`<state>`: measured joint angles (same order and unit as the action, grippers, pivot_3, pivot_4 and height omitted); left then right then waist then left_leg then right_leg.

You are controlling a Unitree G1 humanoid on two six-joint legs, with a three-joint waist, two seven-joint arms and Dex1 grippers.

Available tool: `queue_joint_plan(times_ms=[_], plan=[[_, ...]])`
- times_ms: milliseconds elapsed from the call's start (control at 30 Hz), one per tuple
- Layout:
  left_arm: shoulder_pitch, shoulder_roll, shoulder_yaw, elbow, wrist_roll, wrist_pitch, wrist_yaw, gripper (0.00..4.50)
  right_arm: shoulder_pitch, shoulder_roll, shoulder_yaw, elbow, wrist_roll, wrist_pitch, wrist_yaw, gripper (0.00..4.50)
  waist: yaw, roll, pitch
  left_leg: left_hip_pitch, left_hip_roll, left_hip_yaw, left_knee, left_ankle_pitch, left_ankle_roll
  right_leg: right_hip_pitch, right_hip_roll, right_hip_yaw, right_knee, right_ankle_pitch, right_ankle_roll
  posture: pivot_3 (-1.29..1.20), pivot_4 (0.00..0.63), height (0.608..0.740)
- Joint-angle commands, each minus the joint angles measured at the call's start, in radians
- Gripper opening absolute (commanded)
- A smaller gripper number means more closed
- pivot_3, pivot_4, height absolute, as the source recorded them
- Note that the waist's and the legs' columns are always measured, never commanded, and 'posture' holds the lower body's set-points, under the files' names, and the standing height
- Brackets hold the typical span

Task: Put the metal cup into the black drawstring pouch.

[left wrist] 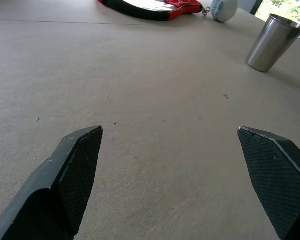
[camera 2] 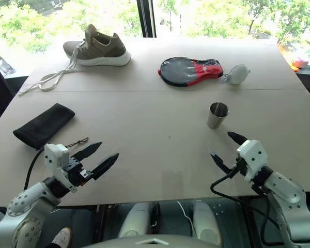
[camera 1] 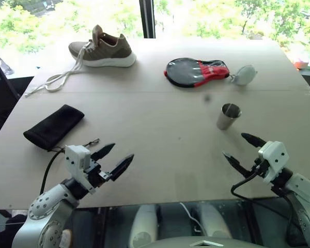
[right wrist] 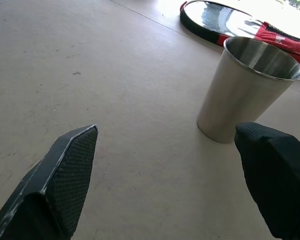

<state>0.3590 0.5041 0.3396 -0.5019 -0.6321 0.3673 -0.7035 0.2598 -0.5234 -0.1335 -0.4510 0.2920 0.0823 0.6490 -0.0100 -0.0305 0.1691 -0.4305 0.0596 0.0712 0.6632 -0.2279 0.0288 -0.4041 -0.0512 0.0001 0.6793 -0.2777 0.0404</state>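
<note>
The cup [camera 1: 228, 116] stands upright on the table [camera 1: 160, 155], mouth up, nearer the robot than the red-and-black case [camera 1: 197, 72]; the pouch [camera 1: 53, 126] lies flat well to the cup's left, cord [camera 1: 88, 143] trailing from its near end. Both grippers hang empty with jaws spread wide: the right gripper [camera 1: 244, 148] just short of the cup, the left gripper [camera 1: 113, 159] near the pouch. Best to straddle the cup mid-height, square to its taper, and close gently so it doesn't tip or skid
</note>
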Motion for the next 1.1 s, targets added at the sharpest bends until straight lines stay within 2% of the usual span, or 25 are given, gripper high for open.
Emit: queue_joint_plan(times_ms=[33,567,733,900,967,1000,1100], plan=[[-0.002,0.002,0.005,-0.05,-0.019,-0.001,0.01,4.49,-0.014,0.009,0.001,-0.028,0.008,-0.006,-0.007,4.5,0.0,0.0,0.0,0.0,0.0,0.0,0.0,0.0,0.0,0.0,0.0,0.0,0.0,0.0,0.0,0.0,0.15,0.74],[-0.066,-0.008,0.041,-0.028,-0.085,0.045,0.09,4.49,-0.095,0.035,0.065,-0.031,0.028,-0.064,0.039,4.5,0.0,0.0,0.0,0.0,-0.001,0.0,0.0,0.0,0.0,0.0,0.0,0.0,0.0,0.001,0.002,0.0,0.15,0.74],[-0.114,-0.016,0.121,0.012,-0.183,0.107,0.175,4.49,-0.119,0.051,0.077,-0.032,0.076,-0.107,0.079,4.5,0.0,0.0,0.0,0.0,-0.001,-0.001,0.0,0.0,0.0,0.001,0.0,0.0,0.0,0.001,0.003,0.0,0.15,0.74],[-0.201,-0.005,0.263,0.081,-0.306,0.174,0.318,4.49,-0.18,0.016,0.123,-0.084,0.173,-0.042,0.167,4.5,-0.001,0.0,-0.001,0.002,0.0,-0.002,0.001,0.0,0.0,0.003,0.001,-0.001,0.001,0.002,0.003,0.0,0.15,0.74],[-0.204,0.02,0.291,0.097,-0.293,0.175,0.321,4.49,-0.204,0.007,0.138,-0.11,0.203,-0.021,0.184,4.5,-0.002,0.0,-0.001,0.002,0.0,-0.002,0.001,0.0,0.0,0.003,0.001,-0.001,0.001,0.002,0.003,0.0,0.15,0.74],[-0.192,0.047,0.296,0.107,-0.244,0.155,0.305,4.49,-0.22,0.003,0.15,-0.126,0.216,-0.016,0.197,4.5,-0.003,0.0,-0.001,0.002,-0.001,-0.002,0.001,0.0,0.0,0.003,0.001,-0.001,0.001,0.002,0.003,0.0,0.15,0.74],[-0.154,0.141,0.285,0.184,0.008,0.014,0.294,4.49,-0.257,-0.011,0.178,-0.155,0.233,-0.011,0.237,4.5,-0.001,0.0,-0.001,0.002,-0.002,-0.002,0.001,0.0,0.0,0.003,0.001,-0.002,0.0,0.002,0.003,0.0,0.15,0.74]])
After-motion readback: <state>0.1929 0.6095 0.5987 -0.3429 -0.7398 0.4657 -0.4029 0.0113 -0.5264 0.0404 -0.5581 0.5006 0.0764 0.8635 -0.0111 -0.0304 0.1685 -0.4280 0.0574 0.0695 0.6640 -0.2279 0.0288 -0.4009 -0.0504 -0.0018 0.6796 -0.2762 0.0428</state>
